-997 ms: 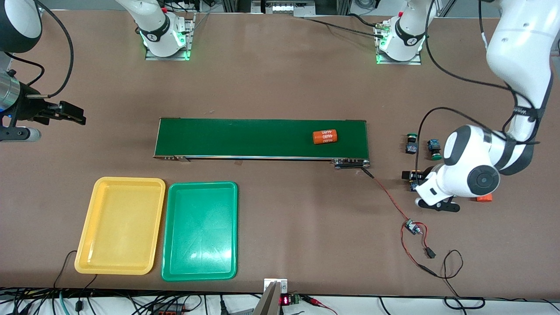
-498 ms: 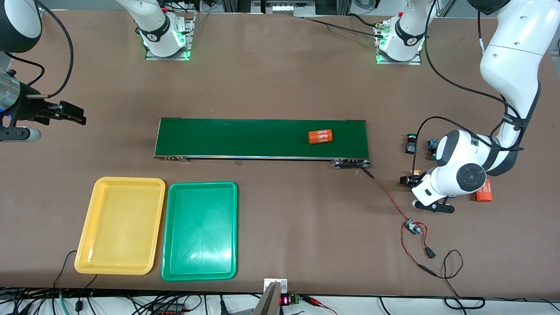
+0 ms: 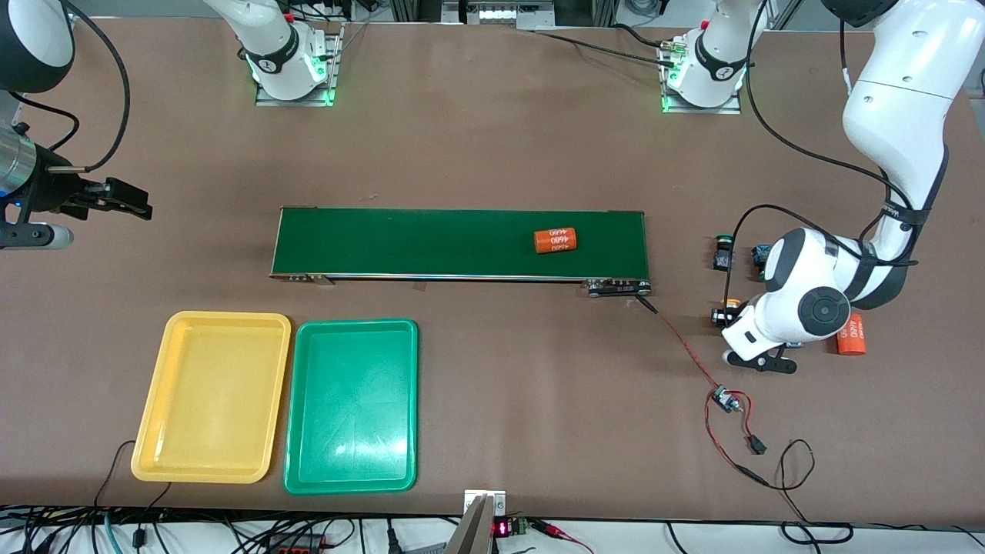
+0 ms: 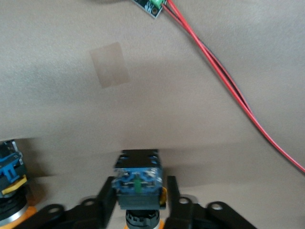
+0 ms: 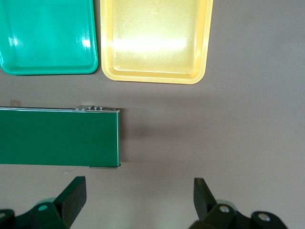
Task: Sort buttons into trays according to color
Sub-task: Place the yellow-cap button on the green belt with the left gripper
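Gripping a yellow-capped button (image 4: 138,183) by its black-and-blue body, the left gripper (image 3: 731,317) sat low at the left arm's end of the table, its fingers (image 4: 106,200) clamped on either side of the switch. In the left wrist view the button's long axis ran straight out from between the fingers, the blue terminal end pointing away from the wrist and the cap tucked back toward it. A second yellow-capped button (image 4: 10,186) stood just beside it, at the edge of that view.

Two green-capped buttons lay a little farther from the front camera — one (image 3: 722,252) in plain sight, the other (image 3: 761,255) half hidden by the arm.

The right gripper (image 5: 140,198) waited with its fingers spread wide over bare table at the right arm's end, holding nothing.

The yellow tray (image 3: 212,396) and green tray (image 3: 352,405) sat side by side, long edges nearly touching, nearer the front camera than the conveyor belt (image 3: 431,242). Broad bare tabletop lay between them and the buttons.

An orange cylinder (image 3: 555,240) lay on its side on the belt (white "4680" printed on it); another orange cylinder (image 3: 851,335) lay by the left arm. Red-and-black wires (image 3: 685,346) ran from the belt's end to a small circuit board (image 3: 723,398).
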Controlling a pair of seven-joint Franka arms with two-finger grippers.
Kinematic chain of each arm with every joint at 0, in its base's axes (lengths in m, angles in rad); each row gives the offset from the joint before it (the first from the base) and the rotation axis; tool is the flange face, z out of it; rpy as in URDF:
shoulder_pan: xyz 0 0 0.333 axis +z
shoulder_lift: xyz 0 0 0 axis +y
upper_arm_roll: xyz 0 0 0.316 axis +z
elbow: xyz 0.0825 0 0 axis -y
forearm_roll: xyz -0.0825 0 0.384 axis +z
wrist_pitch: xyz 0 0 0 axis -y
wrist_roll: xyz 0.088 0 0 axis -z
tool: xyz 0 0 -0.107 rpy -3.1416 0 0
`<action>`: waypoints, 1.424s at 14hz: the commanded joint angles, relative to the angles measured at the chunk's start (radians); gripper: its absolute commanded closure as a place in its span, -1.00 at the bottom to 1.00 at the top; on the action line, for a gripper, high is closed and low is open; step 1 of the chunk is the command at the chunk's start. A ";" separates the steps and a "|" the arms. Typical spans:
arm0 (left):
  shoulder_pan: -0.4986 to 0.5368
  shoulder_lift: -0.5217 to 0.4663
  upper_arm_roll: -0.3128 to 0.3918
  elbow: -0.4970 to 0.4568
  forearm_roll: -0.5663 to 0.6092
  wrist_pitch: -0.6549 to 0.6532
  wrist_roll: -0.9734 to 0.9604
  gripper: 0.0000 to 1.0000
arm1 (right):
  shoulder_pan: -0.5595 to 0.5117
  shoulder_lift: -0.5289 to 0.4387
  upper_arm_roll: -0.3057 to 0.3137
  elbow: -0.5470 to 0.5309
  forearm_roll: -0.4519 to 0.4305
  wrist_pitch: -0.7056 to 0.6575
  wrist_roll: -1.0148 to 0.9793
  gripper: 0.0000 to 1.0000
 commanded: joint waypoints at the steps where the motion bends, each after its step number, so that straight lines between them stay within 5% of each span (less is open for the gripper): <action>1: -0.013 -0.038 -0.027 0.001 0.003 -0.058 -0.035 0.51 | 0.002 -0.004 0.004 0.000 0.015 -0.008 0.012 -1.00; 9: -0.014 -0.122 -0.401 -0.003 -0.025 -0.270 -0.365 0.57 | -0.001 -0.004 0.004 0.000 0.015 -0.008 0.012 -1.00; 12: -0.097 -0.095 -0.417 -0.041 -0.028 -0.325 -0.517 0.75 | 0.000 -0.004 0.004 0.000 0.015 -0.008 0.012 -1.00; 16: -0.188 -0.056 -0.408 -0.051 -0.022 -0.330 -0.655 0.72 | 0.003 -0.006 0.006 0.000 0.015 -0.008 0.015 -1.00; 19: -0.191 -0.043 -0.405 -0.045 -0.009 -0.325 -0.663 0.40 | 0.000 -0.006 0.006 0.000 0.015 -0.012 0.011 -1.00; 20: -0.189 -0.038 -0.405 -0.042 -0.009 -0.321 -0.664 -0.10 | -0.001 -0.006 0.006 0.000 0.015 -0.013 0.011 -1.00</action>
